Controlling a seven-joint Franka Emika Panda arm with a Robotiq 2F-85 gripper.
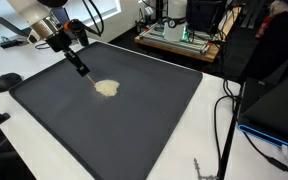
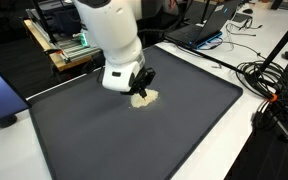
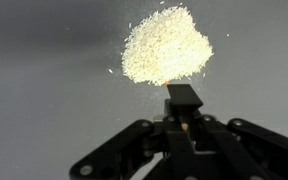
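Tool [image 3: 184,122] pressed together, pinching a tan stick [image 3: 184,98]. Stick's end is at the edge of a pale grain pile [image 3: 167,47]; cannot tell if they touch. Pile lies on a dark mat [image 1: 134,120] over the white tabletop [image 1: 24,60].

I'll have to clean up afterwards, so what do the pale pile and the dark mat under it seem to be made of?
The pale pile looks like loose dry grains, rice or coarse sand perhaps: single specks lie scattered round its edge. The dark mat looks like matte rubber or foam: flat, even grey, no glare.
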